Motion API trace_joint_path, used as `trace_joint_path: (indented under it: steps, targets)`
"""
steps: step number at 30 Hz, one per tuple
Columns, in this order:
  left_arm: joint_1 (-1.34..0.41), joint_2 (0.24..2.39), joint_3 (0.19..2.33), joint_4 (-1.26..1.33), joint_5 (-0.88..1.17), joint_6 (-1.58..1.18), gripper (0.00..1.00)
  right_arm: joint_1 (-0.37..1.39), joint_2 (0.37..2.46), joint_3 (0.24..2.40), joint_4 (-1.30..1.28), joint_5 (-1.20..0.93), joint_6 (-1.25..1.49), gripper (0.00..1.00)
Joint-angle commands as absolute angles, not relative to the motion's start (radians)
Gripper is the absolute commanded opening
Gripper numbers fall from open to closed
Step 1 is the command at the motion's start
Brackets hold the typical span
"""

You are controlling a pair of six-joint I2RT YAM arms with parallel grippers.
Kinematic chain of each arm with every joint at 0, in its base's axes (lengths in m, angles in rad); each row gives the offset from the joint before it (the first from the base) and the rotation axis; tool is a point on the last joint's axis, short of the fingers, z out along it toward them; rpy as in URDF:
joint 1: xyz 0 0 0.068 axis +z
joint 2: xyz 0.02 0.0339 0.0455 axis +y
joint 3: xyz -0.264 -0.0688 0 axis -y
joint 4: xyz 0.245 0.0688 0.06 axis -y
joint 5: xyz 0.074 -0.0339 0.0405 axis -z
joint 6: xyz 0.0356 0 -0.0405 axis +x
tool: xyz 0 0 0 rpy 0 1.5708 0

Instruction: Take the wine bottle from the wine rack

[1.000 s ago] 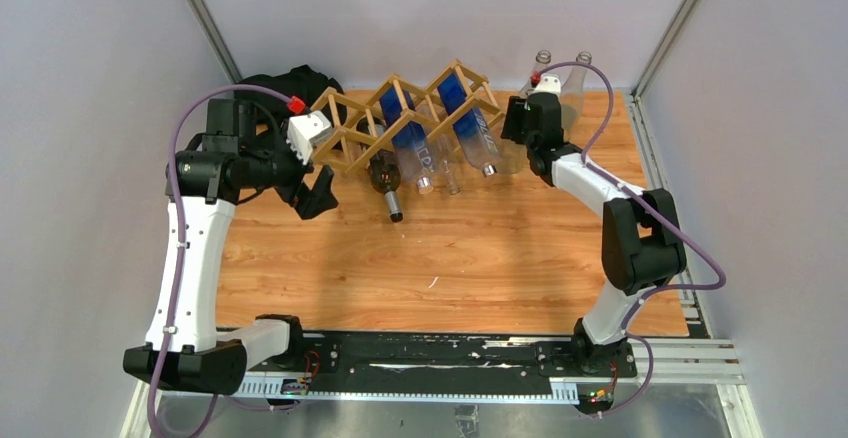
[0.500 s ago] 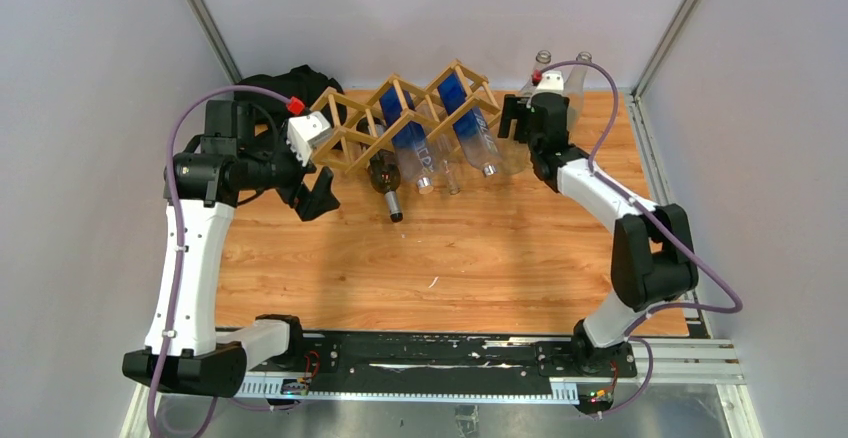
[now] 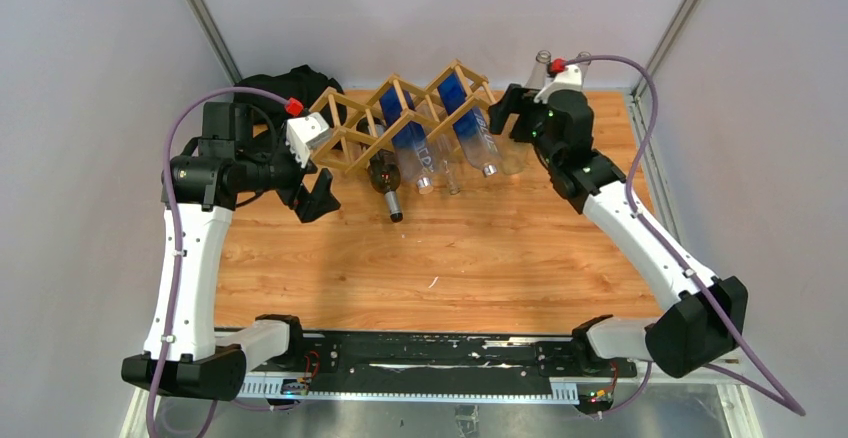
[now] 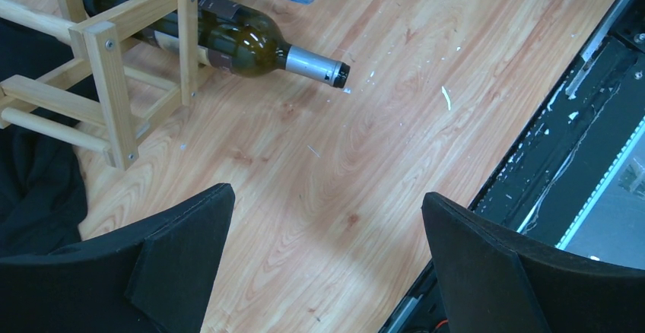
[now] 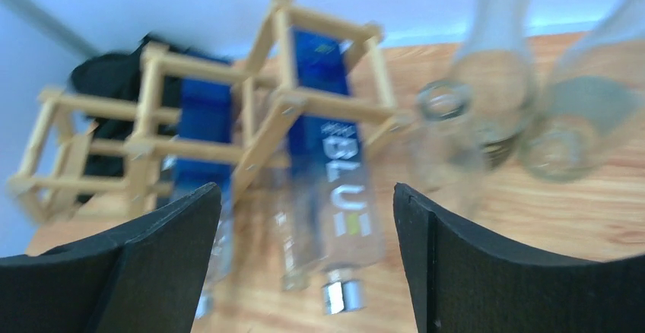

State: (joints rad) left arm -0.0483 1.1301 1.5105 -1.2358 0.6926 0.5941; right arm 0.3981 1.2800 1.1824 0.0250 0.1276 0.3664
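Note:
The light wooden wine rack (image 3: 400,118) stands at the back of the table, also in the left wrist view (image 4: 114,59) and, blurred, in the right wrist view (image 5: 266,112). A dark green wine bottle (image 3: 386,180) (image 4: 243,40) lies in a low left cell, neck toward the arms. Two blue-labelled bottles (image 3: 412,146) (image 5: 335,166) lie in other cells. My left gripper (image 3: 312,190) (image 4: 327,196) hovers open over bare wood, left of the dark bottle. My right gripper (image 3: 505,118) (image 5: 304,188) is open and empty by the rack's right end, facing it.
Several clear glass bottles (image 5: 449,143) stand right of the rack near the back corner (image 3: 545,63), one close under the right wrist (image 3: 513,156). Black cloth (image 3: 285,83) (image 4: 38,188) lies behind the rack's left end. Grey walls close in the table.
The right gripper has opened wider and lifted back from the clear bottle beside the rack, its elbow dropping down and to the right. The left arm has not moved.

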Motion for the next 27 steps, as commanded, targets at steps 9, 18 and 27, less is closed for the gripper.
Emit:
trace_joint_path:
  steps: [9, 18, 27]
  targets:
    - [-0.053, 1.134, 1.529, -1.240, 0.721, 0.569, 1.00, 0.644, 1.495, 1.293, -0.183, -0.129, 0.492, 0.93]
    - [-0.052, 1.124, 1.523, -1.239, 0.742, 0.569, 1.00, 0.681, 1.688, 1.414, -0.188, -0.182, 0.516, 0.95]
    - [-0.052, 1.105, 1.507, -1.239, 0.742, 0.585, 1.00, 0.680, 1.837, 1.527, -0.195, -0.159, 0.513, 0.96]
